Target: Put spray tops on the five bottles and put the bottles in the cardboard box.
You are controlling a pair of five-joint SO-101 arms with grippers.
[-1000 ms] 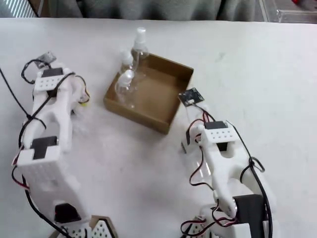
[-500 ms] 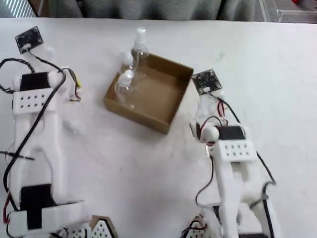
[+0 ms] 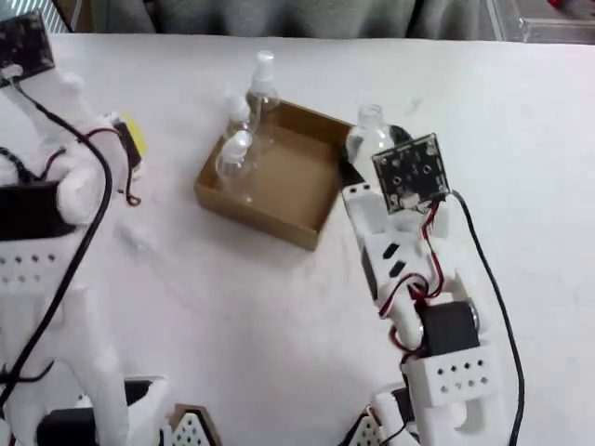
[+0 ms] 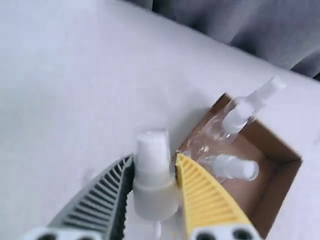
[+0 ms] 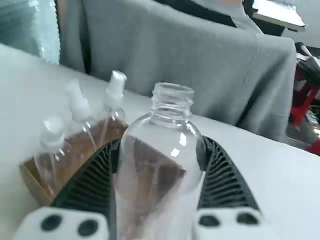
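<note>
My right gripper [image 3: 361, 167] is shut on a clear, open-necked bottle [image 3: 369, 130] and holds it upright beside the far-right corner of the cardboard box [image 3: 256, 210]. In the right wrist view its black fingers [image 5: 95, 180] clamp the bottle [image 5: 159, 150] around the body. My left gripper [image 4: 152, 162] is shut on a white spray top [image 4: 151, 170], held up left of the box [image 4: 272, 150]; its yellow finger [image 3: 127, 137] appears in the high view. Three capped bottles [image 3: 244, 116] lean in the box's far-left corner [image 5: 80, 107].
The white table [image 3: 232, 307] spreads around the box. Grey cloth [image 5: 200, 55] hangs behind the far edge. The right half of the box floor [image 3: 297, 181] is bare cardboard. The left arm's body [image 3: 46, 279] stands tall over the table's left side.
Both arms have risen from the table. The right one lifted the open bottle up beside the box. The left one lifted the spray top and swung left.
</note>
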